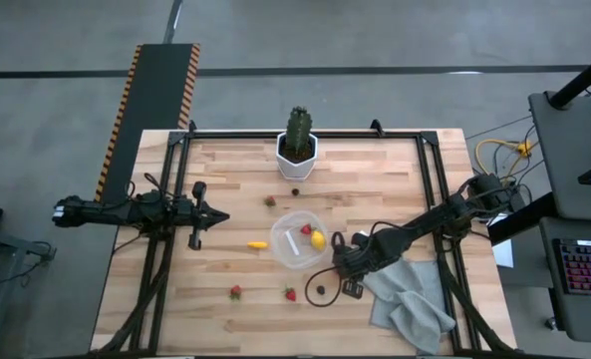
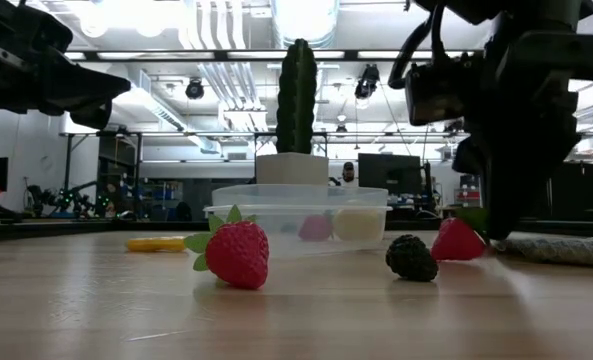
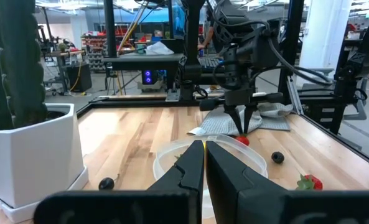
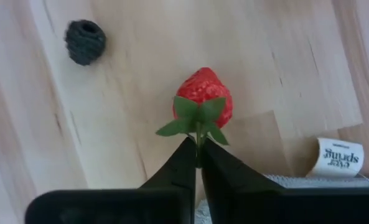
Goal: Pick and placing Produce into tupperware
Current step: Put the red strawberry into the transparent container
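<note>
Here, our right gripper (image 4: 196, 163) pinches a strawberry (image 4: 203, 93) by its green stem, just beside the tub (image 1: 297, 239); we lift slowly, since the hold looks thin.

Low view: right arm hides part of 1 strawberry (image 2: 459, 241).

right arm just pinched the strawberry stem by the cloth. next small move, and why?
Probably a short straight lift. The right gripper is shut on the green stem of a strawberry that appears to lie on the wood beside the grey cloth. The tupperware sits close by, and its wall stands higher than the fruit, so raising first should clear the rim before carrying across. The left gripper waits shut, apart.
</note>
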You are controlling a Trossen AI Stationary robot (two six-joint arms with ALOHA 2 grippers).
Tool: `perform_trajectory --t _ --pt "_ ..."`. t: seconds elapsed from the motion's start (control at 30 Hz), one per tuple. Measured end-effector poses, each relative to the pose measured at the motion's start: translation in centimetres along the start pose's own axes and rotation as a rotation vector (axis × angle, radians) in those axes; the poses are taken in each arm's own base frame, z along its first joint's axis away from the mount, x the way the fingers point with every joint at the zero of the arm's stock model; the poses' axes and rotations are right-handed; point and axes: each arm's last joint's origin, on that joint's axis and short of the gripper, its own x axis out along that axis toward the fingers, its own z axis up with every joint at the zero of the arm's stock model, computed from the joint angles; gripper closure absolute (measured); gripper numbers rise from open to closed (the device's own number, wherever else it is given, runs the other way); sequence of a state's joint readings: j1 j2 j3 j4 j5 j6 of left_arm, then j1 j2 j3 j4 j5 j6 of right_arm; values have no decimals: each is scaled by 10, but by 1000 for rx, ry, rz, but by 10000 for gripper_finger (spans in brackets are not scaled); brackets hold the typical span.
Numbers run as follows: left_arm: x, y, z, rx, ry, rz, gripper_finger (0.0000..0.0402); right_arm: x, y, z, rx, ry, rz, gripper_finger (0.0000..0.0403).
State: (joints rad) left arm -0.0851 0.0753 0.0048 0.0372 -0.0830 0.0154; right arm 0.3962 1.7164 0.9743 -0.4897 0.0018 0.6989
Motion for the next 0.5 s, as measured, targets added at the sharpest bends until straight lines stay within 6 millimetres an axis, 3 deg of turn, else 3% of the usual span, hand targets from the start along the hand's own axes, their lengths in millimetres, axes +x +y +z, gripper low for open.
perform_trajectory --t 0.27,0.5 --pt "0 0 0 0 1 1 402 -9 6 9 -23 -27 20 394" --pt "0 0 0 0 1 1 402 -38 19 32 -119 -83 -25 394"
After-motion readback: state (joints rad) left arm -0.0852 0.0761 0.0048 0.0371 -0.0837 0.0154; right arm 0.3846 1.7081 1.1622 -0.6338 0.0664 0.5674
